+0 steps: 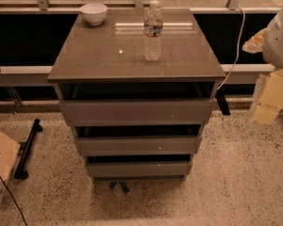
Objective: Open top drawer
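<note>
Gripper: pale, blurred form at the right edge of view, hanging above the speckled floor, well apart from the cabinet; open or closed cannot be told. Wide grey-brown top drawer sits directly under the glossy cabinet top, a dark gap above its front. On top: white bowl, clear plastic water bottle, upright.

I see the bench carrying an upright bottle mid-top and a bowl at the far left corner; my pincer hangs off to its right.
</note>
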